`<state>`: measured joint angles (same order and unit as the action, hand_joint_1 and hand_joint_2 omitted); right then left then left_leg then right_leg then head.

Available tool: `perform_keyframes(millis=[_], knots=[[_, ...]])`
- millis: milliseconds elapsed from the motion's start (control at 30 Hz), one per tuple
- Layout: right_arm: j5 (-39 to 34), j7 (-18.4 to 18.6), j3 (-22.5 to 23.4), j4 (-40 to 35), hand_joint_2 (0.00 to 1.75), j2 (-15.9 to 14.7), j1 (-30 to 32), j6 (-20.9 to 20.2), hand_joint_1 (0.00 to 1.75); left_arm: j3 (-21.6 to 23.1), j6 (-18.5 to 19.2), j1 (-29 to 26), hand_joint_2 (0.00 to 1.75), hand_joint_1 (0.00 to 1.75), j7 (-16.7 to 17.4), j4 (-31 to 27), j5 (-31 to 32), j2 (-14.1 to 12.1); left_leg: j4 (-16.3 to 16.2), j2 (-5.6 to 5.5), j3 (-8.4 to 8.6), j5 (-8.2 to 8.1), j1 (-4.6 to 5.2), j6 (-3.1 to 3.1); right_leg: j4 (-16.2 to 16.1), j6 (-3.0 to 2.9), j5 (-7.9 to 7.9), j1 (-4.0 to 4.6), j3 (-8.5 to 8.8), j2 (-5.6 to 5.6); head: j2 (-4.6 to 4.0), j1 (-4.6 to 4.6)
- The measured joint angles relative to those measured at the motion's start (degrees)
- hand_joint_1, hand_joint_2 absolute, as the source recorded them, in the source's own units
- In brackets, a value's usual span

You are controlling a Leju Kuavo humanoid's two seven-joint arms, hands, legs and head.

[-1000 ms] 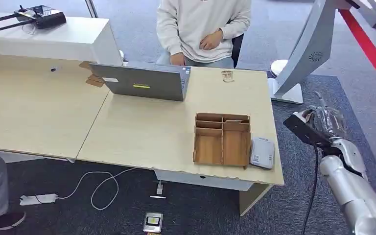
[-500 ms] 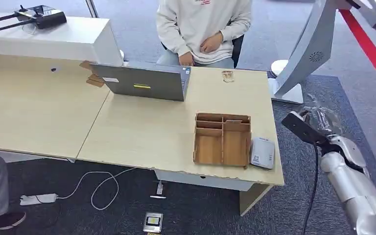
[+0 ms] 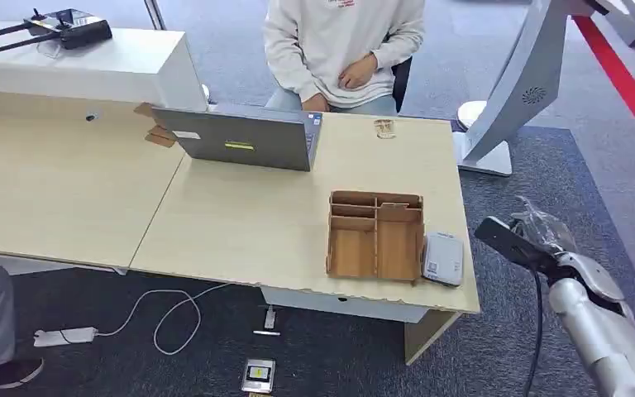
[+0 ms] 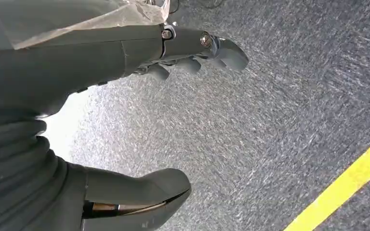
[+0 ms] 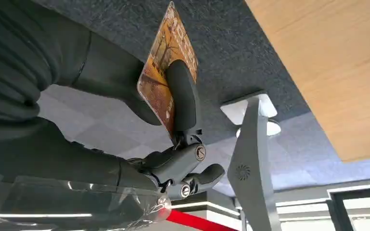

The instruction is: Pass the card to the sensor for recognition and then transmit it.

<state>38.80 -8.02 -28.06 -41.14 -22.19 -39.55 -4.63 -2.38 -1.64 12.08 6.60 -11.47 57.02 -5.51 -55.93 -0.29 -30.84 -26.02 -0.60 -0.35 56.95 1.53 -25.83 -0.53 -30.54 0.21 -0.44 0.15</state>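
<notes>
An orange-brown printed card (image 5: 166, 72) stands pinched between the thumb and a dark finger of my right hand (image 5: 125, 91). In the head view that hand (image 3: 541, 236) hangs over the carpet, just off the right end of the table (image 3: 240, 223). The white card sensor (image 3: 443, 258) lies at the table's near right corner, beside a wooden organizer (image 3: 375, 236) and a little left of the hand. My left hand (image 4: 77, 62) hovers over grey carpet, fingers and thumb apart, holding nothing.
A person in a light sweatshirt (image 3: 343, 45) sits behind the table at a grey laptop (image 3: 244, 138). A white curved stand (image 3: 513, 83) rises to the right of the table, behind my hand. A white cable (image 3: 165, 314) and a small device (image 3: 258, 375) lie on the floor.
My right hand with the card has dropped lower beside the table's right end. The person's hands have shifted slightly.
</notes>
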Motion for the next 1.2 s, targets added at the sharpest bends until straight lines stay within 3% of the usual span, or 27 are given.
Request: perform_keyframes(millis=[467, 633, 833, 1200], knots=[[0.9, 1.7, 0.6, -4.6, 1.75, -3.4, 3.6, -0.4, 1.75, 0.0, 0.2, -0.1, 1.75, 0.0, -0.7, 0.0, 0.8, 0.1, 0.0, 0.0, -0.01, 0.0, 0.0, 0.0, 0.0, 0.0, 0.0, 0.0, 0.01, 0.0, 0.0, 0.0], [0.4, 3.3, 1.0, -9.4, 1.75, -3.8, 4.7, -1.1, 1.75, 0.2, 0.3, -0.1, 1.75, 0.0, -0.8, 0.0, 0.8, 0.1, 0.0, 0.0, 0.0, 0.0, -0.01, 0.0, 0.0, 0.0, 0.0, 0.0, 0.02, 0.0, 0.0, 0.0], [0.1, 6.2, 0.9, -17.0, 1.75, -3.3, 6.2, -4.9, 1.75, 0.5, 0.3, 0.1, 1.75, 0.0, -1.2, 0.0, 0.8, 0.3, 0.0, 0.01, 0.0, 0.0, -0.01, 0.0, 0.0, 0.0, 0.0, 0.01, 0.03, 0.0, 0.0, 0.02], [0.7, 7.3, -0.4, -26.0, 1.75, -0.3, 8.5, -9.1, 1.75, 0.6, 0.4, 0.4, 1.75, 0.0, -1.5, 0.0, 1.0, 0.4, 0.0, 0.01, -0.01, 0.0, -0.01, 0.0, 0.0, -0.01, 0.0, 0.03, 0.02, 0.0, 0.0, 0.0]])
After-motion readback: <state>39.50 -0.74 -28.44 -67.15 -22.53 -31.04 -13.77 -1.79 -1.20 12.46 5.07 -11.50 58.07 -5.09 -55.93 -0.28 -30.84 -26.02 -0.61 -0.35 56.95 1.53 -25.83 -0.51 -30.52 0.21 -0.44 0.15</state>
